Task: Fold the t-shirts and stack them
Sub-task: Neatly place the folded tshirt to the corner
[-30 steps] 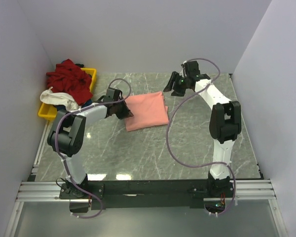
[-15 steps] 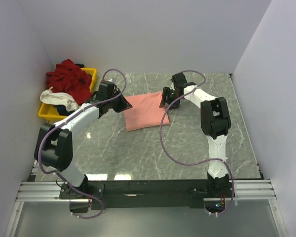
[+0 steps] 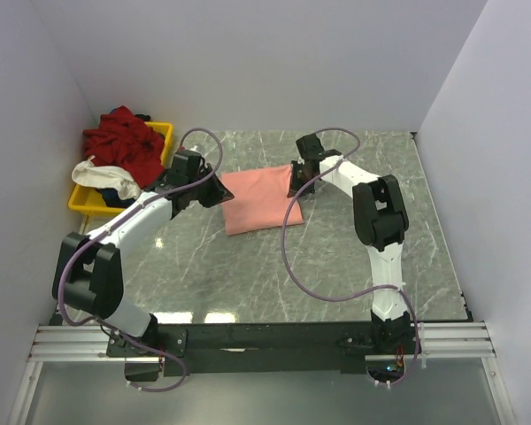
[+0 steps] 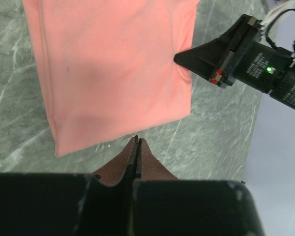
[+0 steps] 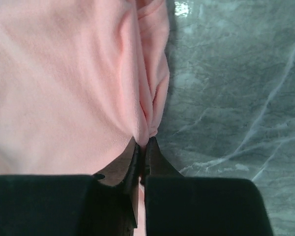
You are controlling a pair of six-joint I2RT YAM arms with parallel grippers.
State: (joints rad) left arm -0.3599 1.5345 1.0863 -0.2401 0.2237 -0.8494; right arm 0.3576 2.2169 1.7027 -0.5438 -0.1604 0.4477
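Salmon-pink t-shirt (image 3: 261,199) is lying folded into a rough rectangle on the bench (image 3: 336,266), toward the far edge, about midway between the left and right edges.

Right gripper (image 5: 142,143) is pinching the shirt's right-hand edge. Its fingers are drawn together on a small pucker of cloth, with folds bunching at the tips.

Left gripper (image 4: 137,141) is hovering well above the bench near the shirt's left-hand edge. Its fingers are pressed together with nothing between them. The tips are not touching the marble.

Risks, as judged:
- Only one side is being held. Any lift or pull from the right alone is likely dragging the shirt and opening the fold.
- The pinch seems to be taking a pucker and perhaps not every layer, so the lower layers could be slipping free.
- The left fingers, raised near the cloth and not on it, would be carrying nothing.

Dark red shirt (image 3: 124,146) and white shirt (image 3: 93,173) are lying heaped, unfolded, in the yellow tray (image 3: 166,133) at the far left corner.

Writing: none readable. No neck label is showing. A green light (image 4: 269,69) is glowing on the right gripper's body, and no print is legible.
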